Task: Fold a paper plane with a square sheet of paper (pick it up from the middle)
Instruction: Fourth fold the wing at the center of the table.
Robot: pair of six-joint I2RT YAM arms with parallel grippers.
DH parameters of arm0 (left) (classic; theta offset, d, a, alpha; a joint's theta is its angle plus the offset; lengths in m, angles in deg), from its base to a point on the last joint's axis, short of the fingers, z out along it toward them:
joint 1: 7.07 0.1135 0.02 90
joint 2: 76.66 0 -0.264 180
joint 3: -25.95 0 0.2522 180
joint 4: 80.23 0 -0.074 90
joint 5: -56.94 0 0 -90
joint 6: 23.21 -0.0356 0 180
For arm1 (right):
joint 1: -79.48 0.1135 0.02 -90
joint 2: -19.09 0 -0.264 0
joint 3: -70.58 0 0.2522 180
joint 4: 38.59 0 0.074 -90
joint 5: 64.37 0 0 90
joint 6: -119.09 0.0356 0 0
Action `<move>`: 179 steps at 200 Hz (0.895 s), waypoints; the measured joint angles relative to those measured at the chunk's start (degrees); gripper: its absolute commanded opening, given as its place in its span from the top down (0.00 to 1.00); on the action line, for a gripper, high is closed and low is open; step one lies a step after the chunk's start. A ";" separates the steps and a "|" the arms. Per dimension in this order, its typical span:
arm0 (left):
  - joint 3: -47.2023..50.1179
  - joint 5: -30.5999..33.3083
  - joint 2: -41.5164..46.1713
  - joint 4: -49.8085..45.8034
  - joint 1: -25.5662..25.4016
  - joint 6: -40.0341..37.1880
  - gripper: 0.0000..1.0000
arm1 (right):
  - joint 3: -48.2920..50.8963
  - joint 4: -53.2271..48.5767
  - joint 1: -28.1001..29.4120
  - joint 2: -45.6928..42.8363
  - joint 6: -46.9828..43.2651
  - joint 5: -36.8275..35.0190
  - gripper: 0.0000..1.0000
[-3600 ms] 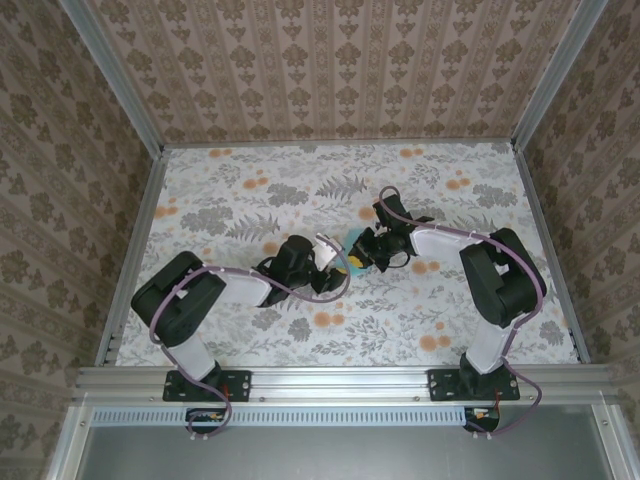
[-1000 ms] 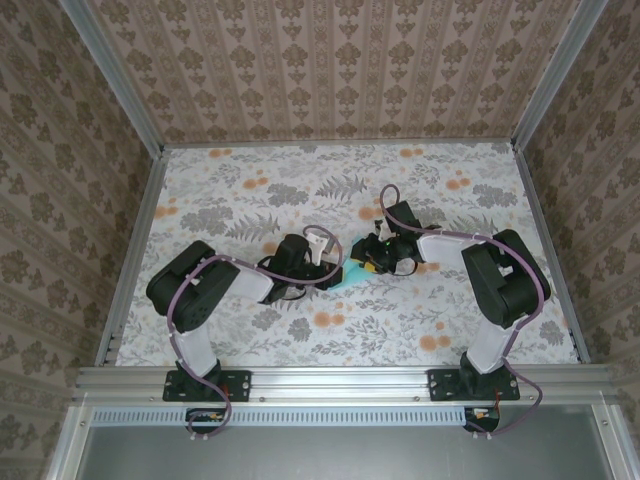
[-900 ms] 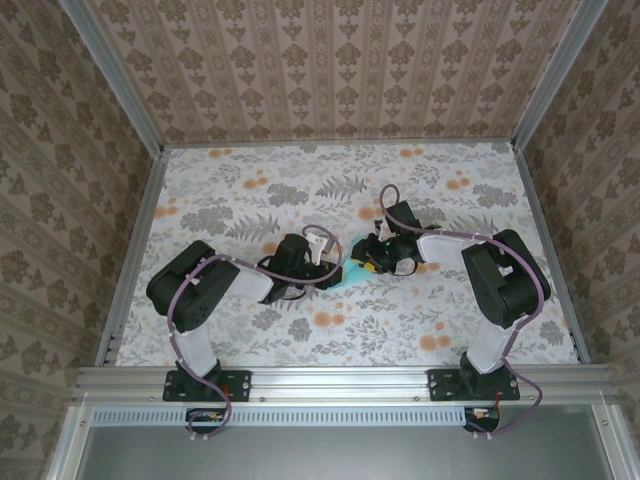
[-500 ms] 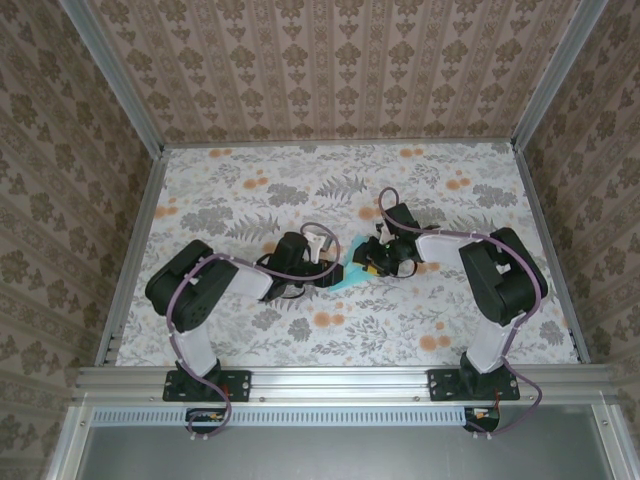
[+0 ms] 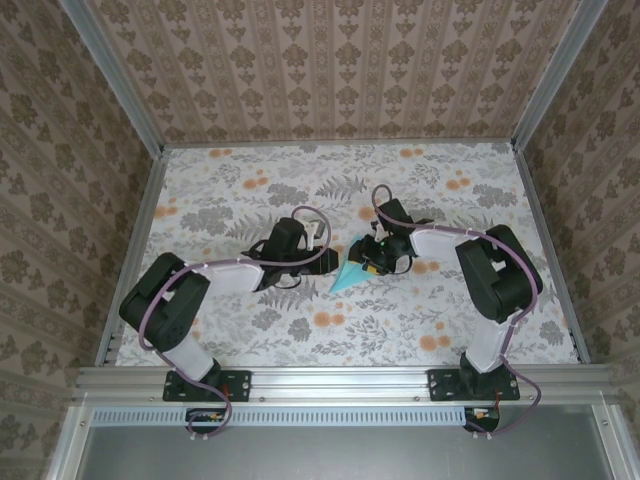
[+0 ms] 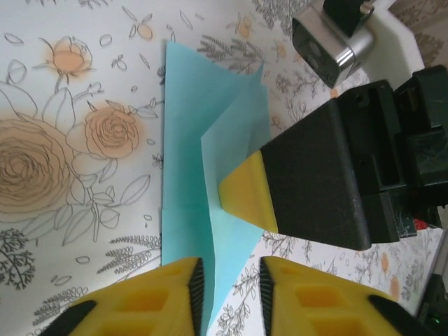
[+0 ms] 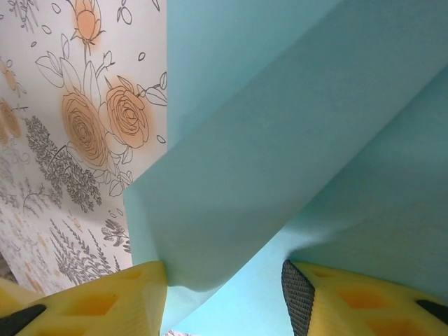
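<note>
Paper plane (image 5: 347, 276): light turquoise, pointed dart shape, 1 flap raised, lies on counter (image 5: 230, 190) centre, tip toward me.

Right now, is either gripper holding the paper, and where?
Nothing looks clamped. The paper lies on the table; the left gripper hovers clear of it, the right gripper straddles a raised flap, jaws apart.

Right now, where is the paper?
In the top view the turquoise paper lies mid-table between the left gripper and right gripper, tip toward the near edge.
</note>
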 measured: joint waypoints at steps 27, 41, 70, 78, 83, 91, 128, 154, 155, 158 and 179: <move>-2.36 -3.63 -2.67 -1.20 0.00 1.53 0.85 | -1.42 -2.43 0.44 0.68 -0.44 -1.57 0.53; -2.80 -5.27 -3.98 -1.11 -0.07 2.12 0.87 | -2.29 -3.74 0.57 1.16 -0.44 -2.12 0.53; -2.82 -7.10 -5.73 -1.36 -0.50 2.78 0.88 | -3.96 -5.99 0.94 1.88 -0.44 -3.17 0.51; -2.97 -7.50 -6.03 -1.62 -0.59 2.80 0.89 | -4.33 -6.49 1.05 2.05 -0.44 -3.45 0.50; -3.17 -7.67 -6.25 -1.84 -0.79 2.82 0.89 | -4.50 -6.71 1.05 2.12 -0.46 -3.56 0.50; -3.52 -7.91 -6.67 -2.05 -0.81 2.84 0.90 | -4.81 -7.15 1.11 2.29 -0.44 -3.76 0.50; -4.72 -8.35 -8.39 -3.23 -0.87 3.21 0.90 | -5.97 -8.66 1.38 2.91 -0.39 -4.24 0.50; -5.07 -8.33 -9.20 -4.26 -0.85 3.21 0.92 | -6.43 -9.20 1.40 3.21 -0.35 -4.35 0.49; -5.07 -8.33 -9.22 -4.33 -0.87 3.21 0.92 | -6.45 -9.20 1.40 3.23 -0.35 -4.35 0.49; -5.16 -8.31 -9.25 -4.42 -0.87 3.21 0.93 | -6.51 -9.29 1.42 3.28 -0.33 -4.35 0.49; -6.10 -8.07 -9.66 -5.66 -0.87 3.21 0.95 | -6.93 -9.81 1.40 3.54 -0.15 -4.37 0.49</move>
